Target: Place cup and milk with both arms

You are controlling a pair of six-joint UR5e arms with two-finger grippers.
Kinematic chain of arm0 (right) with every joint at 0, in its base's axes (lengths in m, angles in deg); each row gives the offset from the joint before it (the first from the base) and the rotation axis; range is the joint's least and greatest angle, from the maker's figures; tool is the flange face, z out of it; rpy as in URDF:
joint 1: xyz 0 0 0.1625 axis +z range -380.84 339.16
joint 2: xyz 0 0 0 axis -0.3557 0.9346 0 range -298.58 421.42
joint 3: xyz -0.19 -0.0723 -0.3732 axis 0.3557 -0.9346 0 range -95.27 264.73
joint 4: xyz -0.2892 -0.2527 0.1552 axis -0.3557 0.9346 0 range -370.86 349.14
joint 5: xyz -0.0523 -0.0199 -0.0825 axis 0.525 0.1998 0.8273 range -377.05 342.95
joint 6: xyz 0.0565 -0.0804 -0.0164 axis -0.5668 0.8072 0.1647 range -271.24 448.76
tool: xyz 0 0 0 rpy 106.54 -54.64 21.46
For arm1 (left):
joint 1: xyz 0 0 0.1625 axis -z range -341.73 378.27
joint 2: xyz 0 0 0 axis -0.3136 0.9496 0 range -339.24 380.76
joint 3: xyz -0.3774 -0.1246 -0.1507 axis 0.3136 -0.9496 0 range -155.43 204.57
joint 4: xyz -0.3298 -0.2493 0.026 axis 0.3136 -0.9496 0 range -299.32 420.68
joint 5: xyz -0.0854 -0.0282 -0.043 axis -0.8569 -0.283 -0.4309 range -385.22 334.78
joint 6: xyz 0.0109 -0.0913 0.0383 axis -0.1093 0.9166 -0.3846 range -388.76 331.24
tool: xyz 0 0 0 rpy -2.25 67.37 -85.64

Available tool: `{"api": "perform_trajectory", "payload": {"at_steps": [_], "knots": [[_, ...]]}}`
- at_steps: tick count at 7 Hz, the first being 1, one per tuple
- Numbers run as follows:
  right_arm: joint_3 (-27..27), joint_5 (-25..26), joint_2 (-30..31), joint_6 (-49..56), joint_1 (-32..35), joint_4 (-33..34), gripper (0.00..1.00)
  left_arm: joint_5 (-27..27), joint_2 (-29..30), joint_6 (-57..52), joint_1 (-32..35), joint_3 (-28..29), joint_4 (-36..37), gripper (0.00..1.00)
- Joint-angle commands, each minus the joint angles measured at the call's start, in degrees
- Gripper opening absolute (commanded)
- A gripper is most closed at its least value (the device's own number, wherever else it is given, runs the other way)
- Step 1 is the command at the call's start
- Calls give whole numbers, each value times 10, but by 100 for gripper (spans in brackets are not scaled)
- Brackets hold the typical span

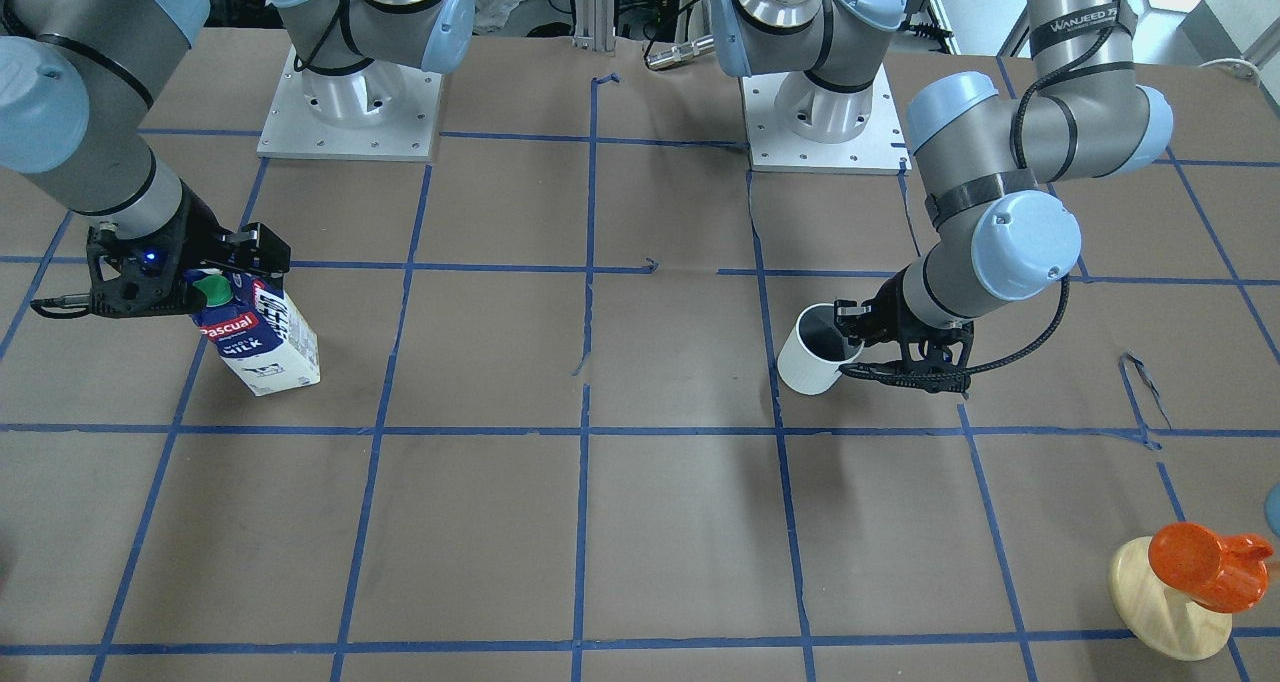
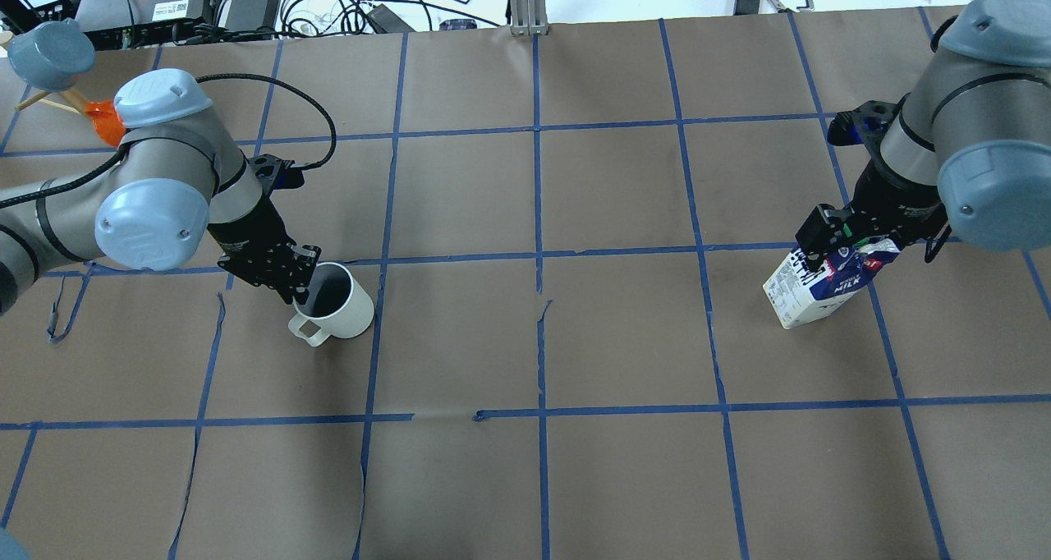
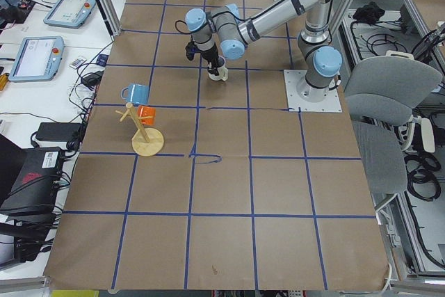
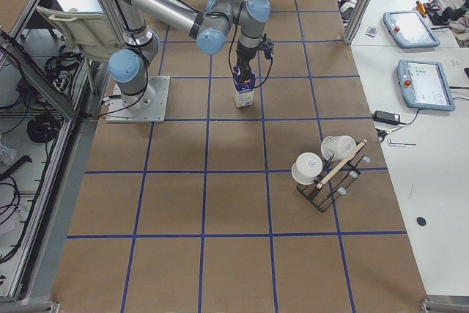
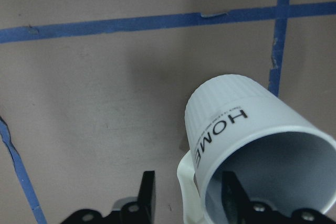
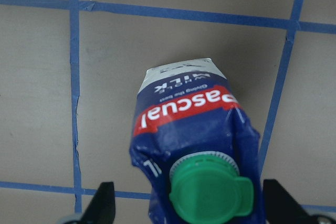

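The white cup [image 2: 332,301] with a dark inside stands on the brown table paper, handle toward the robot. My left gripper [image 2: 283,285] is at its rim, one finger inside the cup and one outside by the handle. In the left wrist view the cup [image 5: 236,129] shows "HOME" lettering, with a small gap on each side of its wall, and the jaws are closing on it. The blue-and-white milk carton [image 2: 813,293] with a green cap [image 6: 207,192] stands on the table. My right gripper [image 2: 846,240] straddles its top; the fingers [image 6: 105,203] stand slightly off its sides, open.
A wooden mug stand [image 1: 1170,602] with an orange cup [image 1: 1195,562] is at the table's left end. A dark rack with white cups [image 4: 326,170] stands near the right end. Blue tape lines grid the paper [image 2: 538,338]. The arm bases [image 1: 350,112] are at the robot's edge.
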Motion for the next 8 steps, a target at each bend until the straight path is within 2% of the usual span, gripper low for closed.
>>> {"api": "perform_trajectory", "payload": {"at_steps": [1,2,4,5,6,7,8], "knots": [[1,0,0,-1,0,38,72,-1,-2,2,3,12,3,0],[1,-1,0,1,0,49,51,-2,2,21,12,40,-1,0],[-1,-1,1,10,0,56,21,-26,20,151,80,70,3,0],[-3,1,1,6,0,54,16,-29,26,200,121,71,3,0],[-10,1,4,6,0,54,15,-37,18,225,159,74,0,0],[-33,1,5,5,2,47,15,-46,13,280,206,74,-7,0],[-66,-3,5,0,3,13,16,-43,11,355,246,75,-7,0]]}}
